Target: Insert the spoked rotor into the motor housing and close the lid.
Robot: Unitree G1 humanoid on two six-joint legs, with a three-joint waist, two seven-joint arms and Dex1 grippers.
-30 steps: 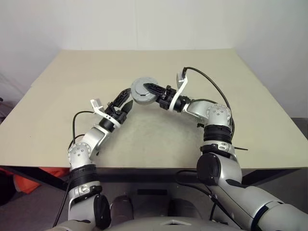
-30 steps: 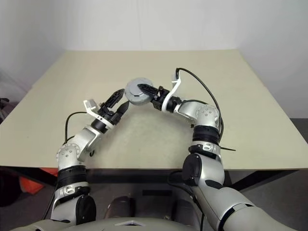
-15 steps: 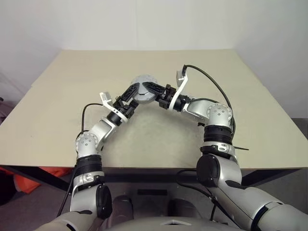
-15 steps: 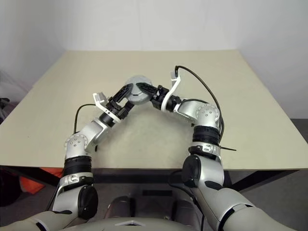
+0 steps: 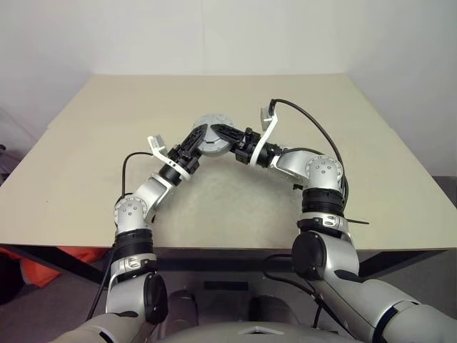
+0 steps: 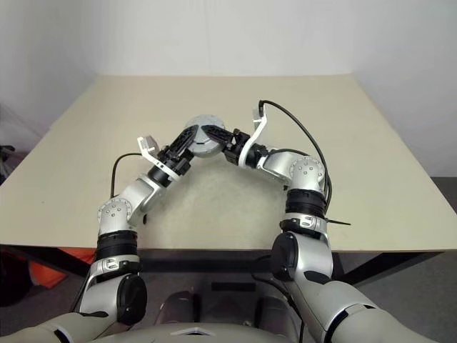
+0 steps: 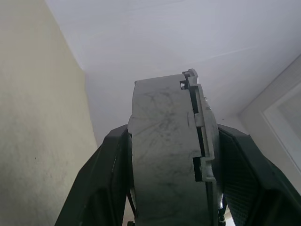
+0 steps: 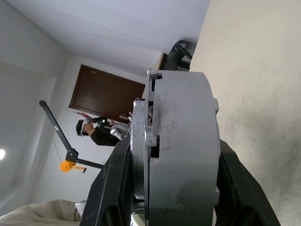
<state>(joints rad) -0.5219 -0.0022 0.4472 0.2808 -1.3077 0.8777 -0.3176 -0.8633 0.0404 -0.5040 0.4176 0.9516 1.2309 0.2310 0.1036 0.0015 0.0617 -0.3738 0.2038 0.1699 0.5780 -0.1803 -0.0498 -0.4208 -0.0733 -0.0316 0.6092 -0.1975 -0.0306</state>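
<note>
- The tabletop [image 5: 86, 157] is lying beneath both arms, carrying nothing near its centre.
- The motor housing [image 5: 212, 136], with the lid [image 8: 188, 155] seated on it, is being held roughly flat above the tabletop's middle, likely for pressing shut.
- The right gripper [image 5: 223, 133] is clamping the assembly across its faces.
- The left gripper [image 5: 194, 138] is pinching it from the opposite side, fingers [image 7: 108, 174] against both faces.

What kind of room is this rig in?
Probably an indoor lab or test room: bare beige table, plain white walls, a dark wooden door and a person standing in the background.

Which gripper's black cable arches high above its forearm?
The right gripper, shut on the round grey metal motor housing: its cable arches high, while the left gripper's cable hangs beside its forearm.
</note>
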